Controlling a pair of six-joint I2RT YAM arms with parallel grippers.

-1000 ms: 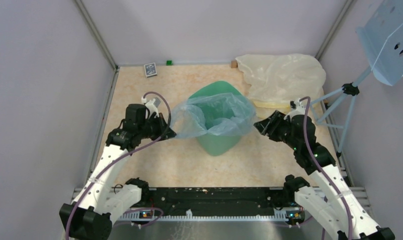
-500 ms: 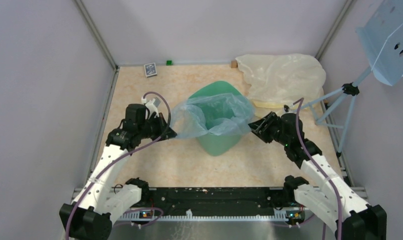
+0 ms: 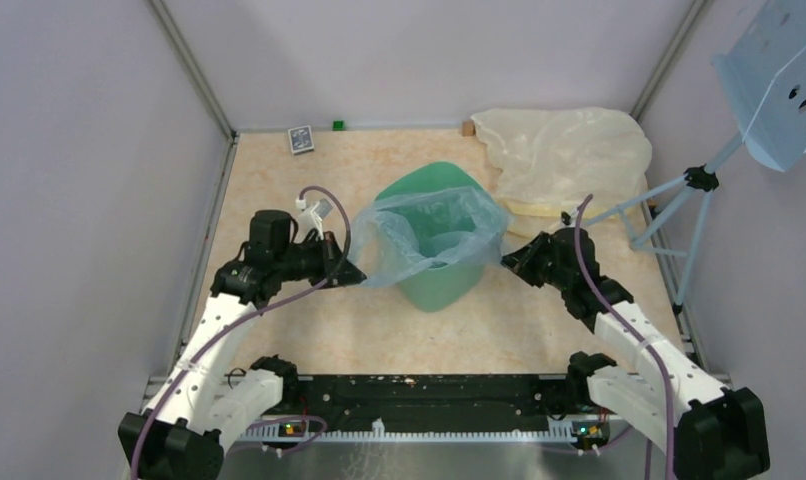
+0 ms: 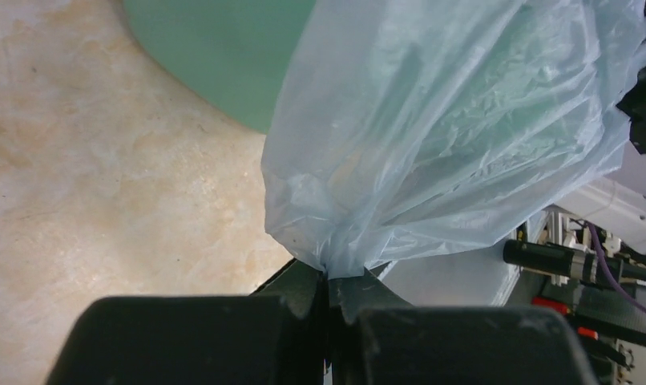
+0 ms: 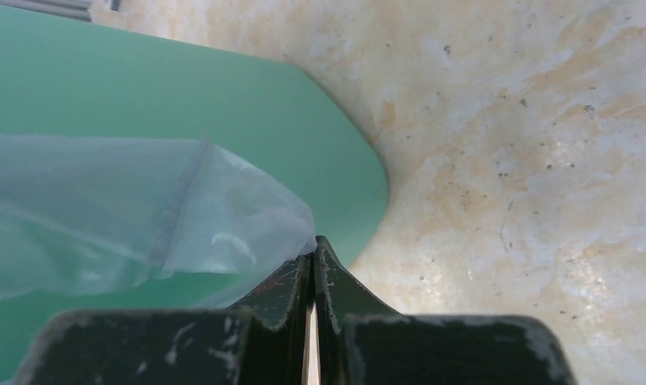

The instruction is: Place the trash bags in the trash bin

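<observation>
Both arms hold the pale blue trash bag [image 3: 391, 243], spread open over the mint-green trash bin [image 3: 435, 289] mid-table. Left gripper [image 3: 352, 272] is clamped on its left edge, right gripper [image 3: 508, 259] on its right edge, jaws pressed together.

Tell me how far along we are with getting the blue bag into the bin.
Done: the pale blue bag is spread open over the mint-green bin. In hand: the left gripper and right gripper each pinch an opposite edge, jaws shut. Left: much of the bag sits above or outside the rim, so lowering it inside and releasing remain.
</observation>
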